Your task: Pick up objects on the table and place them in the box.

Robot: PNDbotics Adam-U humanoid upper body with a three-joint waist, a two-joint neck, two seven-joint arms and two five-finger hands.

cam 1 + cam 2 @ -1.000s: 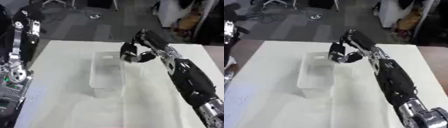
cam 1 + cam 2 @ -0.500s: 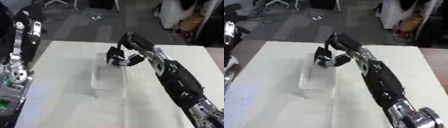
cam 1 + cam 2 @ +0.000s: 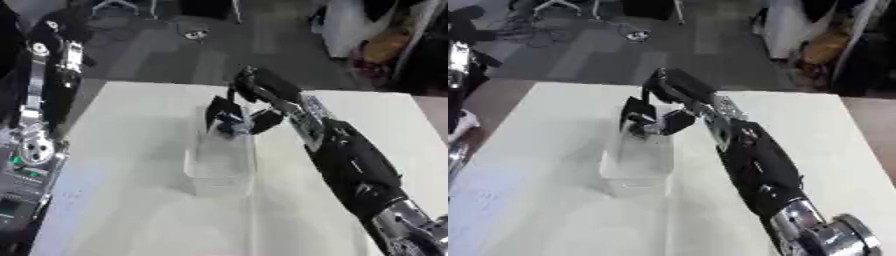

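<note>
A clear plastic box [image 3: 219, 165] stands lengthwise in the middle of the white table [image 3: 131, 210]. My right hand [image 3: 229, 116] hangs over the box's far end, pointing about level to the left. The fingers and thumb are curled round a small pale thing [image 3: 246, 123] that I can barely make out. The black right forearm [image 3: 350, 160] runs in from the lower right. My left arm [image 3: 48, 85] shows at the left edge; its hand shows at the upper left in both views. I see nothing lying inside the box.
The table's far edge [image 3: 175, 84] lies just beyond the box, with grey floor, cables and chair bases [image 3: 194, 34] behind it. Bags [image 3: 385, 47] stand at the upper right. My torso electronics [image 3: 26, 165] fill the lower left.
My right hand has moved left from beside the box's far right corner to over its far end, at about the same height, still curled.
</note>
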